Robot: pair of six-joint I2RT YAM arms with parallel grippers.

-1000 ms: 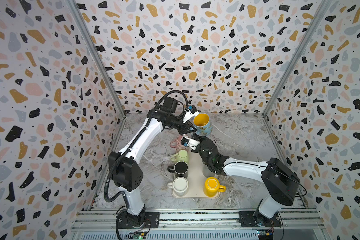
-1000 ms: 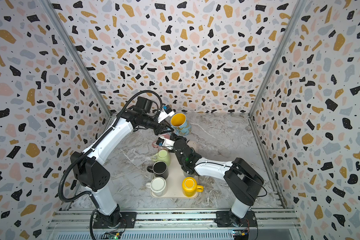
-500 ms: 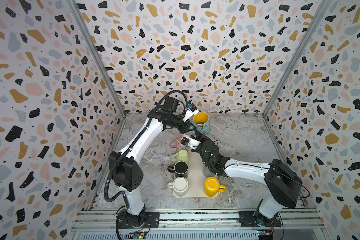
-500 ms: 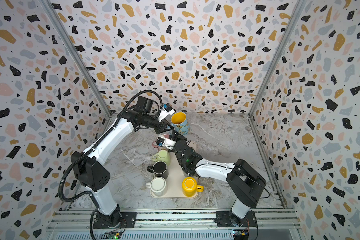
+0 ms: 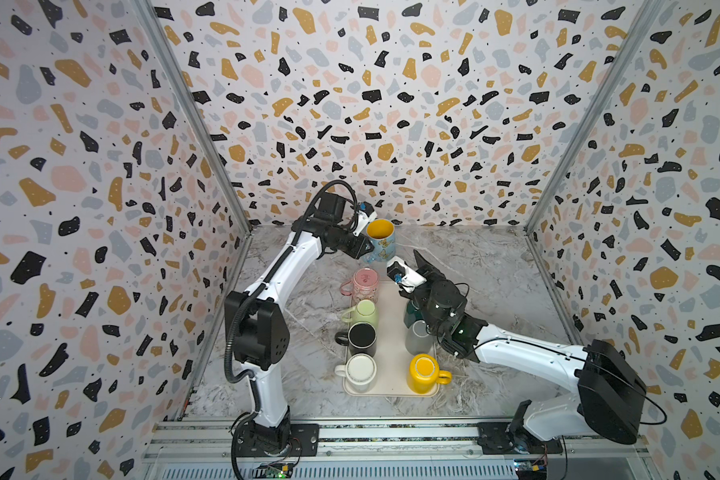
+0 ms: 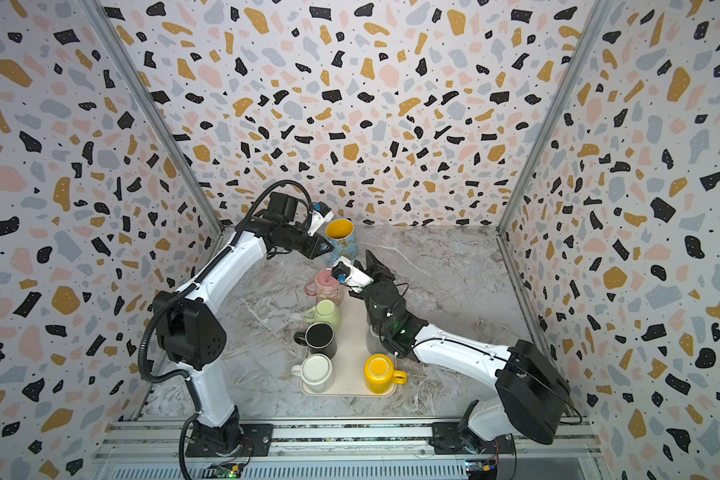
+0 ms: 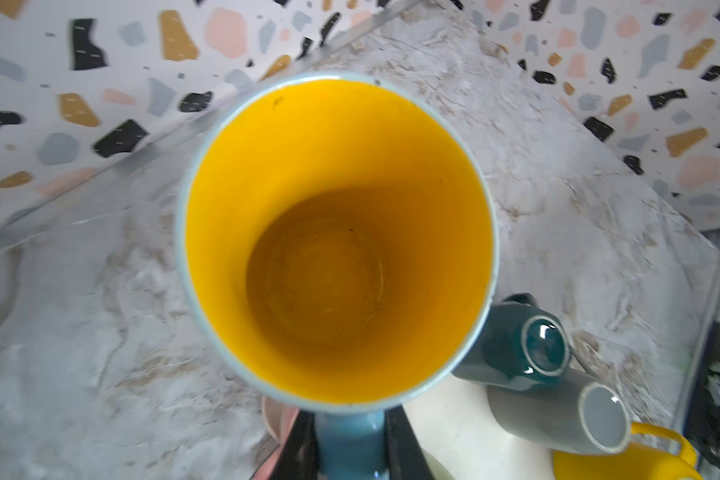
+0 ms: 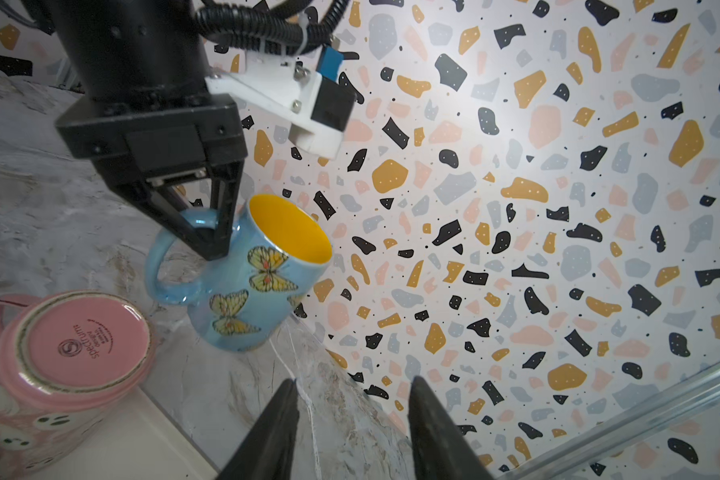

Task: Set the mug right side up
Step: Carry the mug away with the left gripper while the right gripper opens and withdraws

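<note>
Robot lab test cell. Printed terrazzo walls on three sides, aluminium corner post, marble-look surface. Left arm and right arm bolted to extruded rail at front (bare circuit board just beneath).

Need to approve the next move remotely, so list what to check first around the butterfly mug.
1. Mouth of the butterfly mug facing up: ok, though tilted.
2. Left hand shut on the mug's handle: ok.
3. Right hand open, empty and apart from the mug: ok.
4. Mug base resting on the marble table: no, it is held up in the air.
5. Gap between the butterfly mug and the upside-down pink mug: ok, they are apart.
</note>
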